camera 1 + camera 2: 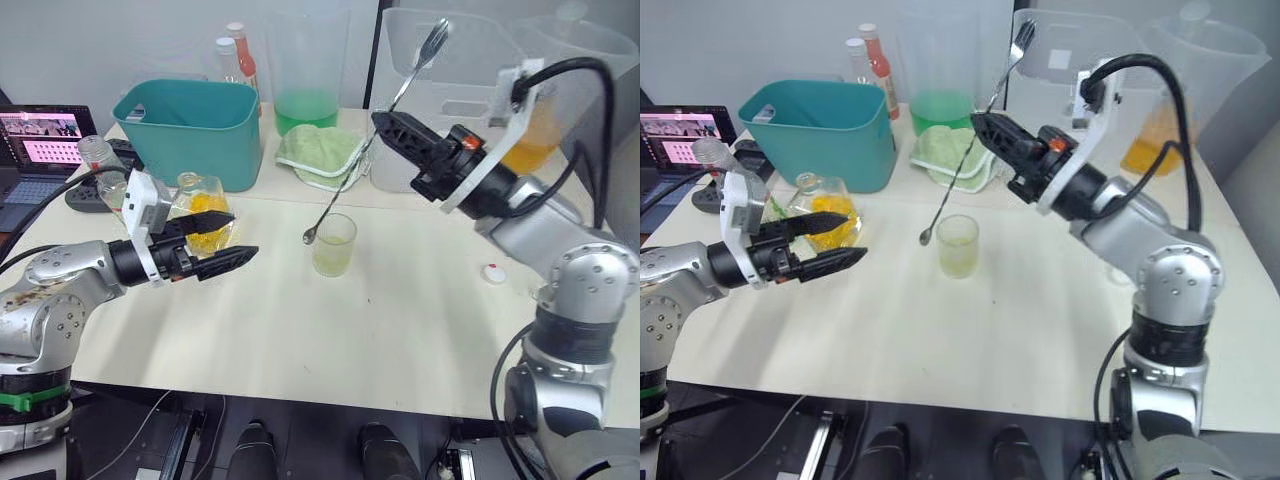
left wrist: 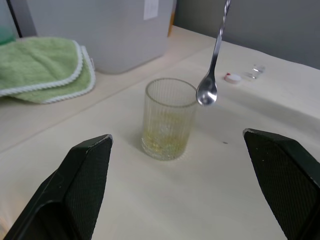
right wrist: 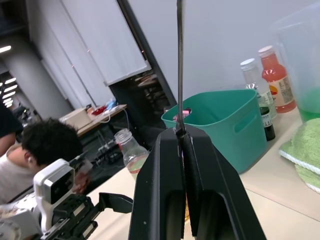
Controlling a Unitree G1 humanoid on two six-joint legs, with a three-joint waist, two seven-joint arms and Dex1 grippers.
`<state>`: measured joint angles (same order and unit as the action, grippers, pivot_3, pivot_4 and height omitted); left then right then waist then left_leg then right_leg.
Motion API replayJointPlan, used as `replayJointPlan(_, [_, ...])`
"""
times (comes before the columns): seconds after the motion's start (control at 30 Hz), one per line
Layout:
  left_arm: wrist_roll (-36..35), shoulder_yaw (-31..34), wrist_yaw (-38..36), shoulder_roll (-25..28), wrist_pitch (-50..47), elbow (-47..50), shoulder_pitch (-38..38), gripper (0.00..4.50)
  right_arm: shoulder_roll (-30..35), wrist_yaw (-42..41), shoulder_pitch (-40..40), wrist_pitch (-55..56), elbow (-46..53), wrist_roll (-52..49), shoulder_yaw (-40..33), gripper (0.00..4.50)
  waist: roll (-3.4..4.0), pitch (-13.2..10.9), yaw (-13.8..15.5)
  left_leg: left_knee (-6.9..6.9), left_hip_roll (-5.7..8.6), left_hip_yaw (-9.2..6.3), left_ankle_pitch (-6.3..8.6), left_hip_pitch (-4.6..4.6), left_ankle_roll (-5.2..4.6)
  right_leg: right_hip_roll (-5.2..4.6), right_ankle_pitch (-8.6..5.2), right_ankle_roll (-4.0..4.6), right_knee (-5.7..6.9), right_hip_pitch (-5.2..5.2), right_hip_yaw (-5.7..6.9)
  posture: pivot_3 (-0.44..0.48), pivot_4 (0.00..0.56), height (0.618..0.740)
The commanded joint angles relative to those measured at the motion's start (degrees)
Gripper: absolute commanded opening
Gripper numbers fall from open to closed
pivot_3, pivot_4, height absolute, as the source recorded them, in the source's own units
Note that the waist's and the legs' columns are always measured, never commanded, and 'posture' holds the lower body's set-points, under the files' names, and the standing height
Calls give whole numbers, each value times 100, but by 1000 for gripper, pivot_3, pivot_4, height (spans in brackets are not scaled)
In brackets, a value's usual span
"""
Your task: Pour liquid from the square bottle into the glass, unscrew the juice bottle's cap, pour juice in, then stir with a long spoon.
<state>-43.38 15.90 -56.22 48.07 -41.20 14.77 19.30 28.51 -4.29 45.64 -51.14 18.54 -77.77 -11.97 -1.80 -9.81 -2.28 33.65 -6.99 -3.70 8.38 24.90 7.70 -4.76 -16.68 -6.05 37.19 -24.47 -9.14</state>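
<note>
A ribbed glass [image 1: 333, 245] with a little yellowish liquid stands mid-table. My right gripper [image 1: 385, 125] is shut on the handle of a long spoon [image 1: 368, 150], which slants down from upper right. The spoon's bowl [image 2: 206, 93] hangs beside the glass rim, outside the glass, on my left side of it. My left gripper [image 1: 243, 234] is open and empty, just in front of the squat square bottle [image 1: 203, 212] with orange-yellow contents. A clear, uncapped juice bottle [image 1: 100, 165] stands behind my left arm. A small white cap [image 1: 494, 272] lies on the table to the right.
A teal bin [image 1: 190, 125] and a green cloth [image 1: 320, 152] sit behind the glass. Further back are a pitcher of green liquid [image 1: 305, 75], two capped bottles [image 1: 240, 55], a clear box [image 1: 450, 60] and a pitcher of orange liquid [image 1: 545, 130]. A laptop [image 1: 40, 140] is far left.
</note>
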Motion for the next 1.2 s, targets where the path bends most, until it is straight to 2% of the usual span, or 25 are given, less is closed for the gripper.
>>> replayJointPlan(0.03, [-140,194,-249,122,90,92,-121,4436,335,-239,106,-111,107,-193,-232,0,-26,8,73,-11,-49,103,4,1,-1,35,18,48,-6,-67,-80,0,150,732])
replayJointPlan(0.07, [-127,211,-279,119,123,106,-164,4436,412,-272,110,-122,93,-200,-257,0,-52,14,82,-30,-88,197,4,3,-1,62,41,80,-10,-103,-151,0,150,732])
replayJointPlan(0.1, [-67,219,-295,108,206,144,-224,4436,504,-339,131,-137,77,-174,-271,0,-65,9,86,-45,-110,273,6,3,-5,114,73,77,-8,-179,-262,0,150,732])
replayJointPlan(0.13, [-19,223,-301,95,266,170,-259,4436,565,-387,145,-144,65,-154,-274,0,-63,8,49,-59,-128,321,11,4,-14,134,94,78,-13,-201,-309,0,150,732])
replayJointPlan(0.23, [-8,217,-273,15,361,304,-372,4436,692,-567,275,-112,-26,28,-213,0,-62,8,-84,-66,-124,286,12,-11,-21,140,111,13,-18,-170,-295,0,150,732])
replayJointPlan(0.37, [161,166,-48,-264,711,613,-729,4436,773,-1317,817,54,-320,916,344,0,-60,7,-150,-69,-122,266,12,-4,-22,144,107,7,-10,-169,-284,0,150,732])
replayJointPlan(0.67, [564,-10,352,-660,1291,904,-1101,4436,300,-2632,1890,793,-1742,2705,1116,0,-58,6,-150,-34,-120,231,10,22,-18,145,111,2,-5,-161,-256,0,150,732])
replayJointPlan(0.87, [661,10,598,-871,1591,1017,-1238,4436,-57,-3160,1949,1055,-2096,3448,1401,0,-56,7,-135,-32,-120,221,8,28,-16,145,112,2,-1,-159,-243,0,150,732])
replayJointPlan(1.2, [807,4,615,-959,1966,1154,-1760,4436,-415,-3606,1656,1441,-2004,4477,1855,0,-54,7,-152,-32,-120,214,5,28,-10,145,112,2,8,-158,-235,0,150,732])
